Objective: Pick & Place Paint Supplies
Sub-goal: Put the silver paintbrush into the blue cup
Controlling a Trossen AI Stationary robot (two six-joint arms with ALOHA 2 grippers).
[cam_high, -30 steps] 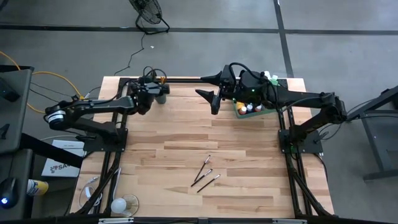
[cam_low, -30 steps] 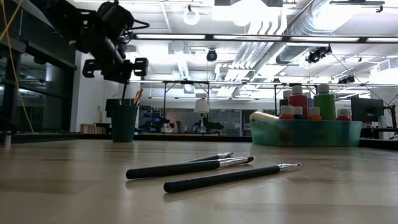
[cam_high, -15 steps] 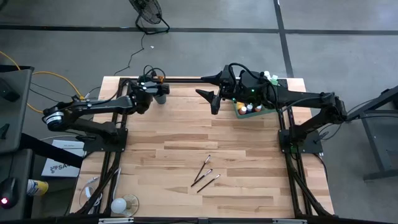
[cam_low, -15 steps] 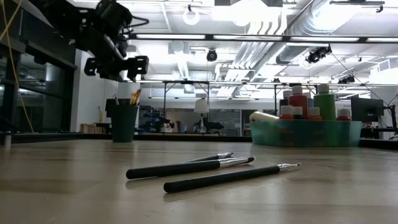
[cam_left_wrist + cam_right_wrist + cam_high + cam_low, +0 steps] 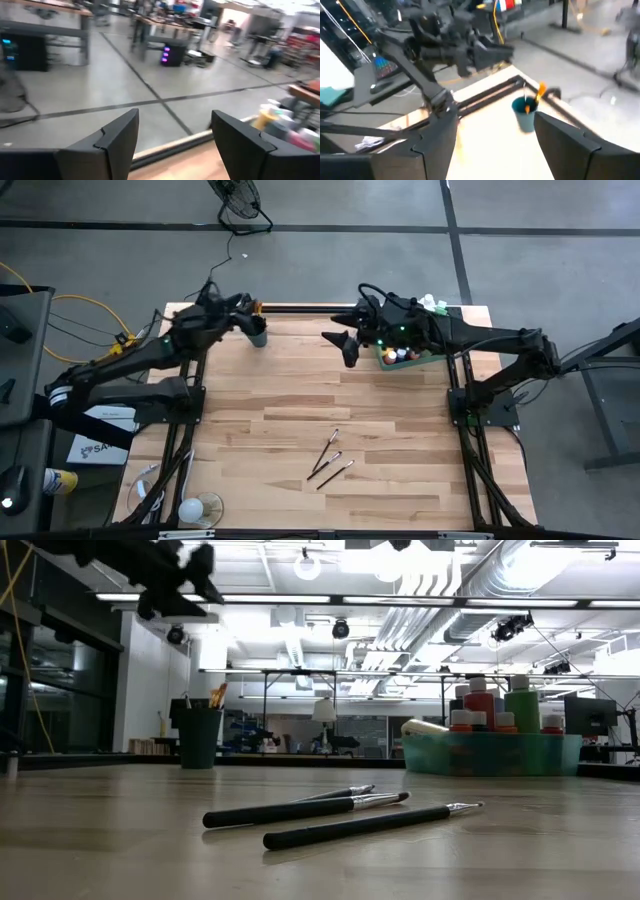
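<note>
Three dark-handled paintbrushes (image 5: 330, 458) lie loose on the wood table near its front middle, close up in the low view (image 5: 330, 815). The dark round cup (image 5: 258, 333) stands at the far left with an orange-tipped brush (image 5: 540, 92) leaning inside it (image 5: 218, 695). Capped paint bottles (image 5: 495, 702) stand in the green tray (image 5: 405, 355) at the far right. My left gripper (image 5: 243, 306) hangs open, high and just left of the cup (image 5: 175, 140). My right gripper (image 5: 341, 346) is open in the air left of the tray (image 5: 495, 145), empty.
Black frame rails (image 5: 300, 307) run along the table's far edge and down both sides. Bare wood lies between the cup, the tray and the loose brushes. Off the table at the left are a cart and yellow cables (image 5: 90, 305).
My left gripper has opened above the cup, then risen well clear of it and drawn back toward the table's left far corner, tipping from slanting down to level. The cup and its brushes stay put. My right gripper has rolled a little in place.
</note>
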